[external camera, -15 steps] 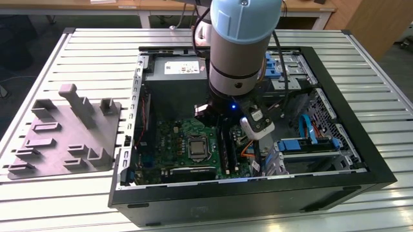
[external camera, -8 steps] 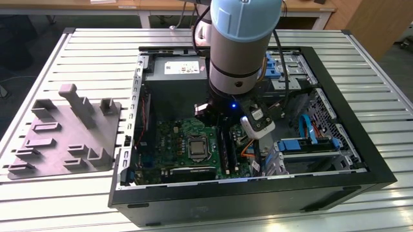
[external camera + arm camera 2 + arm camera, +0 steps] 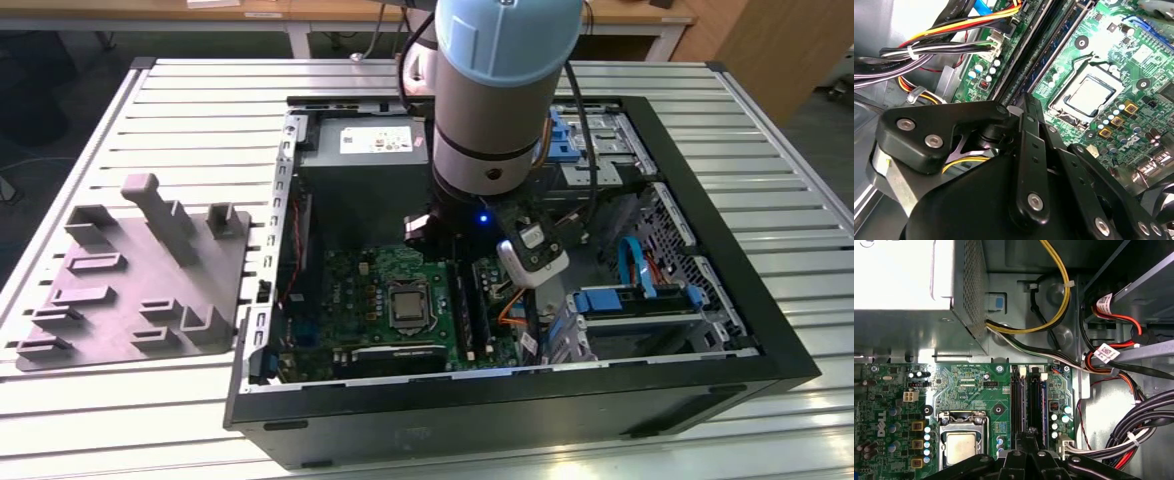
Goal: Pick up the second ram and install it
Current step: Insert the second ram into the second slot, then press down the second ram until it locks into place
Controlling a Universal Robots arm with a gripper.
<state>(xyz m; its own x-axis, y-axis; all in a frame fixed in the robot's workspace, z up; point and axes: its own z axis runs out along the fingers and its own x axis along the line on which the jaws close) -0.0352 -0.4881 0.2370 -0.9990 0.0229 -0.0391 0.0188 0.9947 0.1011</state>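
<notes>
**A:** Start at the exterior view's left. What sits there?

**B:** A grey moulded plastic fixture tray (image 3: 134, 270) lies flat on the ribbed aluminium table (image 3: 200, 90). It is just beside the open black steel computer case (image 3: 787, 350), and bare slats lie around its other sides.

**A:** And inside the case?

**B:** A grey boxy power supply (image 3: 360, 150) sits against the far wall. Nearer is the green motherboard (image 3: 360, 290) with its square silver processor socket (image 3: 404, 305). The pale blue and silver robot arm (image 3: 494, 100) reaches down within the rim, with free space all around it up there.

**A:** Where is the second ram?

**B:** In the first wrist view the second ram (image 3: 1032, 400) shows as a thin dark stick on edge. It stands in line with the long black socket strips (image 3: 1016, 405) and close between them.

**A:** The pincer?

**B:** The black linked gripper (image 3: 1029, 432) is drawn together, empty, over the socket strips. In the second wrist view the gripper (image 3: 1025, 102) sits low over the same strips.

**A:** Room further right?

**B:** It is tight. A bundle of black, red and yellow cables (image 3: 1134, 435) lies near, and blue drive caddies (image 3: 634, 300) stand beyond.
</notes>
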